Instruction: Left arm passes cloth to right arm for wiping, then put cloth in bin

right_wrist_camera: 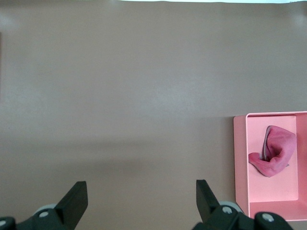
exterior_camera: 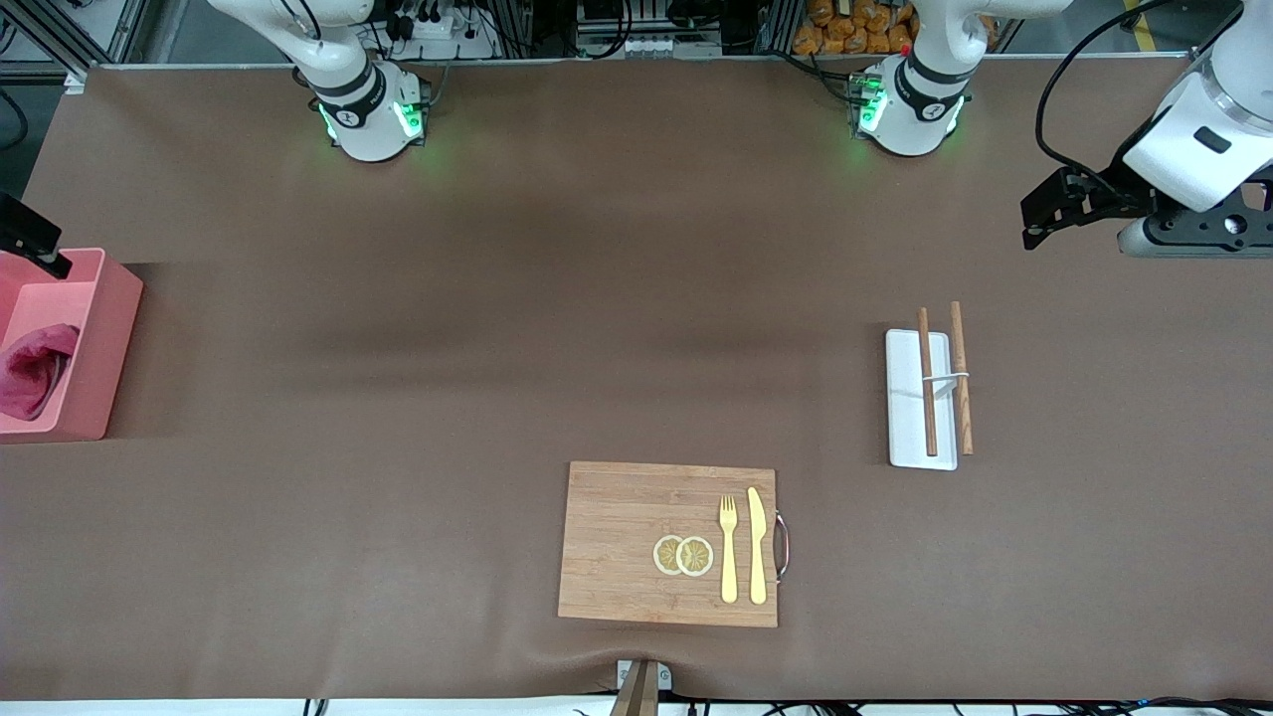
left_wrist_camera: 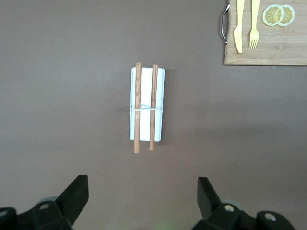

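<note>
The raspberry-pink cloth (exterior_camera: 33, 370) lies crumpled in the salmon-pink bin (exterior_camera: 107, 343) at the right arm's end of the table. In the right wrist view the cloth (right_wrist_camera: 274, 151) rests inside the bin (right_wrist_camera: 240, 165), off to one side of my right gripper (right_wrist_camera: 141, 186), which is open and empty over bare table. In the front view only a black part of the right gripper (exterior_camera: 38, 249) shows, above the bin's rim. My left gripper (exterior_camera: 1031, 227) is open and empty, held up over the left arm's end of the table; its jaws (left_wrist_camera: 142, 186) stand wide apart.
A small white tray (exterior_camera: 907, 403) carries two wooden chopsticks (exterior_camera: 928, 383); it also shows in the left wrist view (left_wrist_camera: 159, 103). A wooden board (exterior_camera: 617, 542) near the front camera holds a yellow fork (exterior_camera: 729, 547), a yellow knife (exterior_camera: 757, 545) and lemon slices (exterior_camera: 683, 555).
</note>
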Controlling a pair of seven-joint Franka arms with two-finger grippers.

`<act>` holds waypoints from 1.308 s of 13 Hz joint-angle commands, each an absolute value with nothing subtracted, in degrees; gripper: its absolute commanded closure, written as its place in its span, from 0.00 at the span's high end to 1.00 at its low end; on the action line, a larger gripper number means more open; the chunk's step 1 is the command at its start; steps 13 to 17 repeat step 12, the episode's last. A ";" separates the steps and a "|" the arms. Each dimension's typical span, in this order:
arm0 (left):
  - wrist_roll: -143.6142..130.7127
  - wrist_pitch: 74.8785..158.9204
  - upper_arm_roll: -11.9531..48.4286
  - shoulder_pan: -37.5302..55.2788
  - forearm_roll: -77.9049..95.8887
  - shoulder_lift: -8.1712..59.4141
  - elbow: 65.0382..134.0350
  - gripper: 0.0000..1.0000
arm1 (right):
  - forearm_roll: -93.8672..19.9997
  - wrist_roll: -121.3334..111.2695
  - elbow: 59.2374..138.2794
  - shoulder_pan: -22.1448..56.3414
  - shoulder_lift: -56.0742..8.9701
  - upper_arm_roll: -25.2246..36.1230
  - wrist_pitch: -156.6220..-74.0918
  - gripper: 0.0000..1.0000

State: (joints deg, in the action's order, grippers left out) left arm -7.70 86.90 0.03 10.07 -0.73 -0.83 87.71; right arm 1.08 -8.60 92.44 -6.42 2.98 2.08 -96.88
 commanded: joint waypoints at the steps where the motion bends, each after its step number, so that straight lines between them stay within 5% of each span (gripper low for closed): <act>1: -6.86 87.19 0.18 9.76 -0.79 -0.35 87.01 1.00 | 2.11 -6.51 89.74 -6.86 0.97 0.88 -96.50 1.00; 17: -7.03 86.84 0.18 9.76 -0.88 -0.35 87.10 1.00 | 1.85 -5.89 90.61 -6.24 0.70 0.79 -95.89 1.00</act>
